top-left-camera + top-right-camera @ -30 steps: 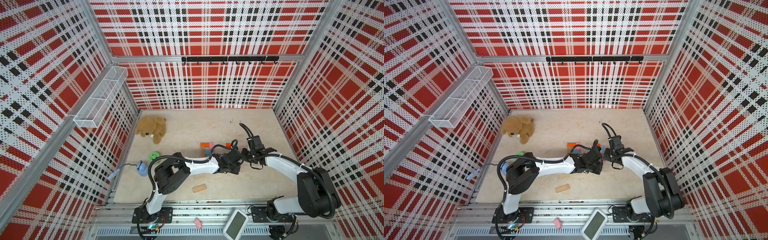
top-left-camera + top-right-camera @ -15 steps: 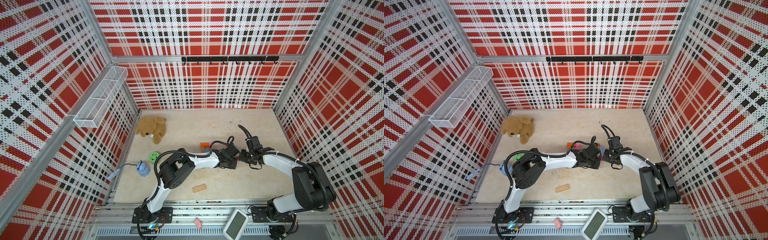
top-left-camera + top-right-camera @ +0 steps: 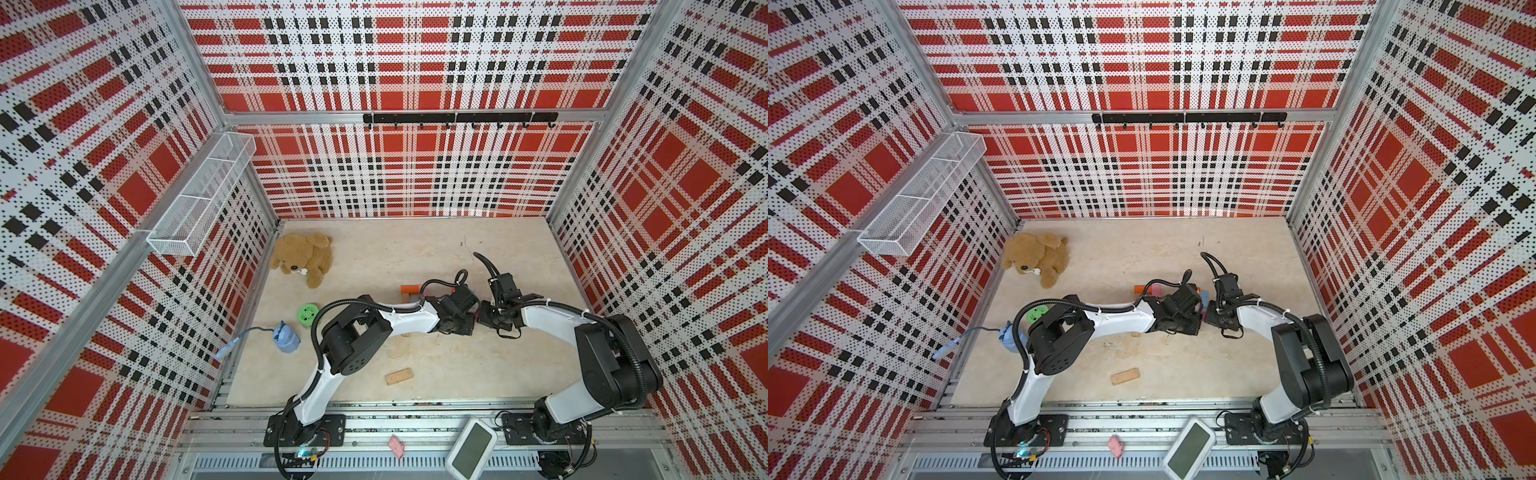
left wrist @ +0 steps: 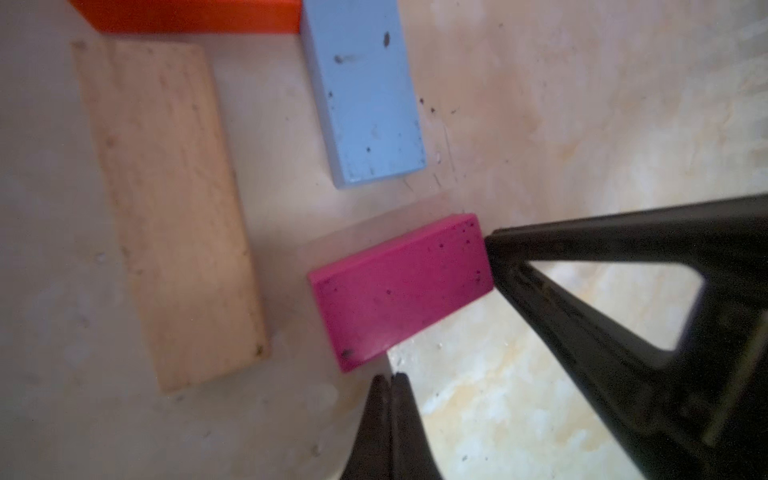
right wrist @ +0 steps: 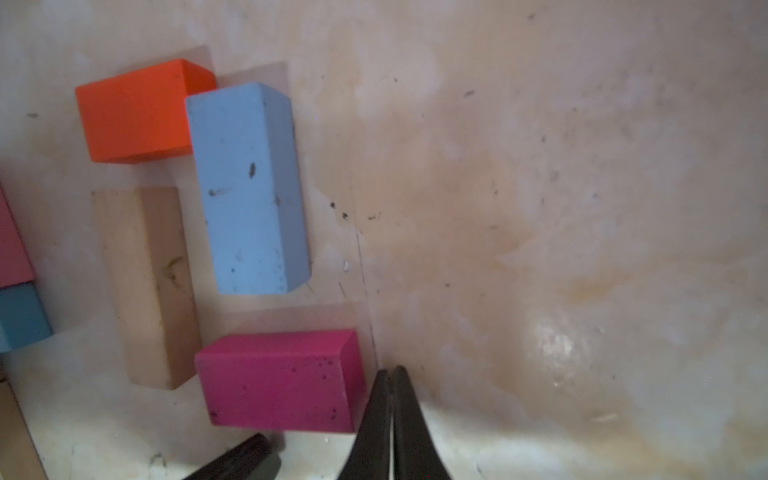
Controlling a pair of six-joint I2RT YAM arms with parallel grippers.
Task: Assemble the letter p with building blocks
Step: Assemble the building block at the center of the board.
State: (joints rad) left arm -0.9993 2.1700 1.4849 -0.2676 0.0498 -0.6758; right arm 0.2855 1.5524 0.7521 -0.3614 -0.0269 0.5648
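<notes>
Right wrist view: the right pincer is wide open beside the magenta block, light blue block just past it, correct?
No: the right wrist view shows the right pincer shut, beside the magenta block, with the light blue block just past it.

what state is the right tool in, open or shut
Shut: the right wrist view shows the right tool with fingers pressed together, nothing between them.
</notes>
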